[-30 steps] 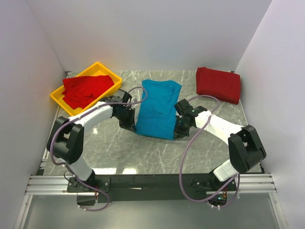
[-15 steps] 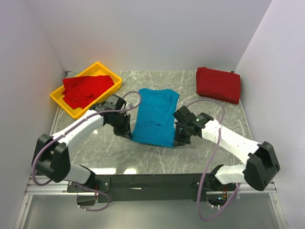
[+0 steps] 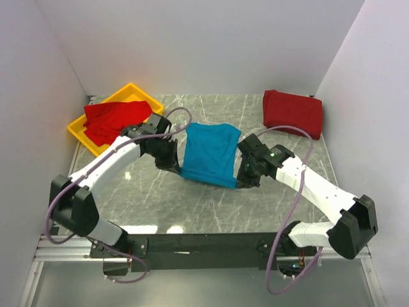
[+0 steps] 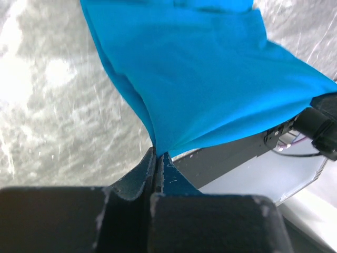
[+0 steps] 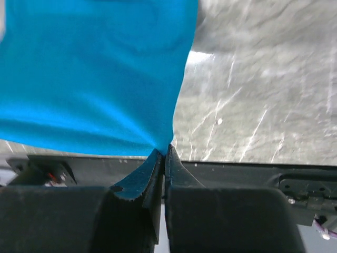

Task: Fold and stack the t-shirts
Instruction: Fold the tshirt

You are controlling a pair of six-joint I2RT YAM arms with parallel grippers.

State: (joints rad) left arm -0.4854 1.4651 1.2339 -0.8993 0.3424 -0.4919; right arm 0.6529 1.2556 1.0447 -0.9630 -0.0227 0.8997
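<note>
A teal-blue t-shirt (image 3: 209, 153) is stretched between both grippers above the middle of the marble table (image 3: 192, 204). My left gripper (image 3: 179, 171) is shut on its near left corner; in the left wrist view the cloth (image 4: 210, 84) fans out from the pinched fingertips (image 4: 156, 154). On the near right corner my right gripper (image 3: 239, 184) is shut, and the right wrist view shows the cloth (image 5: 95, 68) running out of the tips (image 5: 165, 149). A folded red t-shirt (image 3: 293, 113) lies at the back right. Another red t-shirt (image 3: 116, 119) sits crumpled in the tray.
A yellow plastic tray (image 3: 82, 131) stands at the back left, close to my left arm. White walls close in the table on three sides. The arms' black base rail (image 3: 204, 242) runs along the near edge.
Both grippers have carried the teal shirt's near edge back from the front and upward, away from the base rail. The shirt now looks shorter from above. Both grips have held.
</note>
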